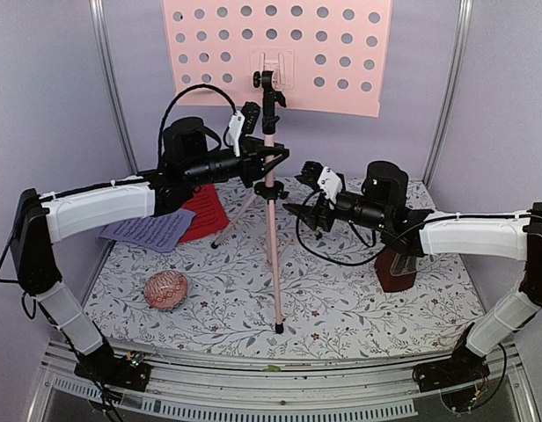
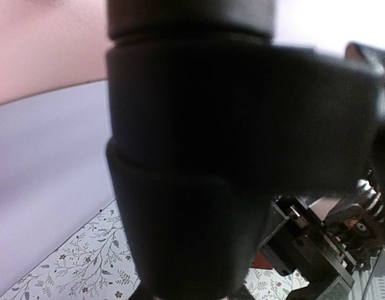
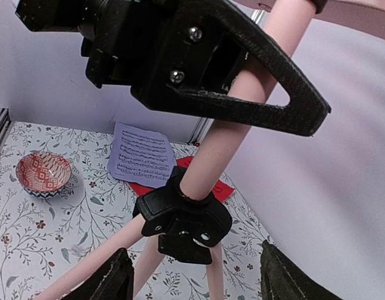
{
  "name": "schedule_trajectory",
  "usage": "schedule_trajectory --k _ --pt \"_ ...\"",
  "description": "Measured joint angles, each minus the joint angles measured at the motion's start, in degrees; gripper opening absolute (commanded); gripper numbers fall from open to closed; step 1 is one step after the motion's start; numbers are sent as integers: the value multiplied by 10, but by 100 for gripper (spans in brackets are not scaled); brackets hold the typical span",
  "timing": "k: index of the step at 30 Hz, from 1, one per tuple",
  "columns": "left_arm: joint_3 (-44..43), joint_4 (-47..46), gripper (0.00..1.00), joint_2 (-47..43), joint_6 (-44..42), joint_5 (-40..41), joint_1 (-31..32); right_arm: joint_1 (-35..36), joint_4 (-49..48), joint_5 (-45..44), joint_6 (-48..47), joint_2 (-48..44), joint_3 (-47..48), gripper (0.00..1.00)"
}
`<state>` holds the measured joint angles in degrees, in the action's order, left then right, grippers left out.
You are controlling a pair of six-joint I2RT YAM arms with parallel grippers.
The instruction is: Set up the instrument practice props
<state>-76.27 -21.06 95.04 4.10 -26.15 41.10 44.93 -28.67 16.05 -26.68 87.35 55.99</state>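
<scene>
Pink music stand (image 1: 273, 230) upright at the centre of the desk (image 1: 341, 309), pole vertical, perforated panel facing 6 o'clock
Lavender and red sheet-music pages (image 1: 152, 230) lie at 10 o'clock, patterned bowl (image 1: 167, 290) at 8; left fingers (image 1: 269, 163) clamp the pole above its tripod hub, forearm level; right fingers (image 1: 297, 214) gape beside the hub from 3, arm over the dark metronome (image 1: 396, 269) at 4
</scene>
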Motion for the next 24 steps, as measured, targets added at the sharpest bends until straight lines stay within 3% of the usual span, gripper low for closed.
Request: schedule_trajectory --k 14,24 --pt "0 2 0 0 0 -4 -2 -1 -3 26 -11 49 33 31" --pt "0 3 0 0 0 -4 -2 -3 -5 32 57 53 39 11"
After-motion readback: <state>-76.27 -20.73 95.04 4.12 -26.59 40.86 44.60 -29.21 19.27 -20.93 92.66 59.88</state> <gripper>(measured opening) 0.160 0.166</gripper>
